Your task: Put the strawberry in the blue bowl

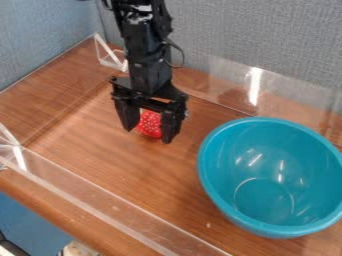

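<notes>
end effector (147, 125) is pointing straight down over the middle of the tabletop (80, 100), jaws spread wide, one finger on each side of the strawberry (151, 122). nothing clamped. the strawberry sits between the fingers, low by the wood; can't tell if the pads touch it or if it is fully resting on the surface.

risks from here, my read:
- strawberry is small and rounded, fingers are wide apart. if the close is off-centre, one finger hits first and shoves or rolls the fruit out sideways instead of pinching it.
- soft fruit: too hard a close would bruise or squash it, too light and it slips out on the lift.
- fingertips look very close to the wood. any further descent risks scraping the tabletop.
- clear acrylic walls (254, 85) ring the tabletop edges; a wide swing could clip one, though the path to the bowl looks open.
- carrying low toward the bowl could knock its rim and push it; it needs lift first.

containers: the blue bowl (221, 175) sits at the near right corner of the tabletop, well apart from the strawberry, upright, and empty; only glare rings show on its inside. no other container in view.
</notes>
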`<state>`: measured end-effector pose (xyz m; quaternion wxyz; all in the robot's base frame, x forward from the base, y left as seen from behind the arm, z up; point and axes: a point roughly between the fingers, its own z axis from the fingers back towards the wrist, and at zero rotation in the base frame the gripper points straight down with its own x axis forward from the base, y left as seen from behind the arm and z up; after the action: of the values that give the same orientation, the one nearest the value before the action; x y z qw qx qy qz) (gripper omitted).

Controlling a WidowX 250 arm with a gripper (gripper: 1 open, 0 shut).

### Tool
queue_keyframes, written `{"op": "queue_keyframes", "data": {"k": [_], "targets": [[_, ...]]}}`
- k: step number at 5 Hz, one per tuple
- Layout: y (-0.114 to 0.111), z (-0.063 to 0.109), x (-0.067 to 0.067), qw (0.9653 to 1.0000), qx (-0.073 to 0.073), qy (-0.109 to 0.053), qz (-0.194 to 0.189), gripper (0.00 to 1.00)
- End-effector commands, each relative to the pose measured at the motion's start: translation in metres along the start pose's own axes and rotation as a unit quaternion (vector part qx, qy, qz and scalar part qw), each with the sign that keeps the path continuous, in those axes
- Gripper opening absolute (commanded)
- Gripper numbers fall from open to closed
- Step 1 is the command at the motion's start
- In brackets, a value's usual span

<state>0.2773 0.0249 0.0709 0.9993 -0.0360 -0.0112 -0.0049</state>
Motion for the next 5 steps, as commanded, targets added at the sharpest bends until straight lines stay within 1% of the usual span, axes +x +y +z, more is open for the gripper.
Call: {"op": "queue_keyframes", "data": {"k": [1, 2, 4, 5], "targets": [[-0.005, 0.019, 0.003, 0.9992, 0.005, -0.038, -0.013, 1.0], [-0.007, 0.021, 0.002, 0.9989, 0.004, -0.044, -0.016, 1.0], [0.008, 0.004, 0.031, 0.9987, 0.018, -0.047, -0.007, 1.0], [0.015, -0.002, 0.041, 0.9986, 0.023, -0.048, -0.002, 1.0]]}}
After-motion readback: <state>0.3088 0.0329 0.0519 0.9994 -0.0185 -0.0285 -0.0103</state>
